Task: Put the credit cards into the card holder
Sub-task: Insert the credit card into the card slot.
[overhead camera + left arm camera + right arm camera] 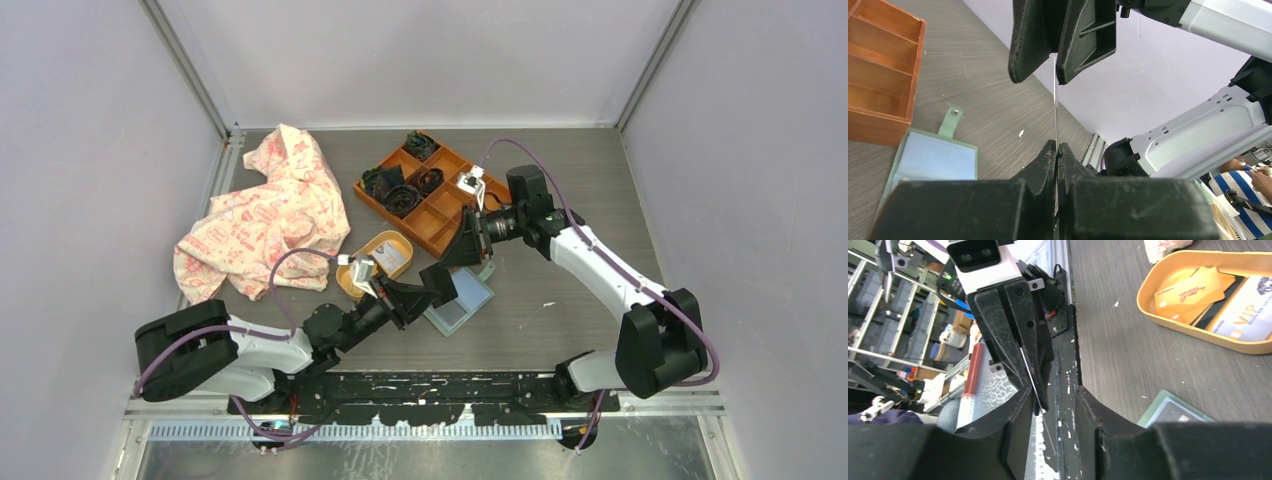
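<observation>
one card held edge-on between two hands

the left hand (pixel 1056 147) is pinching a thin credit card (pixel 1055 100) tight between its fingers, holding it up off the bench (pixel 560 300) so that only the edge is showing. the right hand (pixel 1053 391) is facing it from the far side, its fingers standing partly apart on either side of the card's free end, with a gap showing on at least one side. just below and beside the meeting hands, the card holder (pixel 462 300) is lying open on the bench, blue lining up, its tab pointing away. more cards (pixel 1193 292) are lying in the yellow oval dish (pixel 352 280) near the left hand. an orange tray (pixel 440 225) and a printed cloth (pixel 265 215) are sitting further back.
</observation>
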Motion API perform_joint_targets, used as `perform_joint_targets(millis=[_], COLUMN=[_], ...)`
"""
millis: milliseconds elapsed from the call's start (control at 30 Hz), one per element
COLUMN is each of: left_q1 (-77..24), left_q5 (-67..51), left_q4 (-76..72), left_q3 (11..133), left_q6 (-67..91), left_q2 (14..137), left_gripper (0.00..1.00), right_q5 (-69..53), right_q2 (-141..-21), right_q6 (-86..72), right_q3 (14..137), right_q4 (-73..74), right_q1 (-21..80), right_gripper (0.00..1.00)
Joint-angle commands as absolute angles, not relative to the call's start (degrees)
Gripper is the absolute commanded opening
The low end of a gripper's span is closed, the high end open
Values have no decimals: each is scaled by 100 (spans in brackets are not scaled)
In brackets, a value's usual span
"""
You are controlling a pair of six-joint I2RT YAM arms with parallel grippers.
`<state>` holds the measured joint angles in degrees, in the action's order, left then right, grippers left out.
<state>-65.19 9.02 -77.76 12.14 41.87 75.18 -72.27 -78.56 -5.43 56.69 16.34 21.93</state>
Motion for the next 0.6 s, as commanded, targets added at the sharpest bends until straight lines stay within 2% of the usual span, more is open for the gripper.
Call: perform_joint_targets(millis=[0, 133, 233, 400, 500, 567], left_q1=[-6523, -6526, -6518, -6496, -6430, -6326], left_q5=[997, 1072, 1155, 1306, 1417, 1381], left_q4=[-8200, -8200, -8200, -8194, -7800, -6924], left_q3=[1428, 1411, 1383, 1096, 831, 828], left_q6=[4209, 4225, 4256, 4351, 4516, 4638], left_q2=[7391, 7383, 7406, 7390, 7217, 6903], left_gripper=[0, 0, 0, 38, 50, 55], right_q5=[-7537, -7683, -7657, -7195, -6700, -6194], right_q2=[-7642, -7648, -7651, -7643, -7606, -7606], right_q6=[-984, -925, -529, 357, 850, 1364], right_q3=[5754, 5803, 5920, 6169, 6256, 6355], right_q4=[1028, 1067, 1477, 2420, 2860, 3303], right_q1=[2312, 2354, 2356, 2241, 2017, 1881], right_gripper=[34, 7, 1, 1, 1, 1])
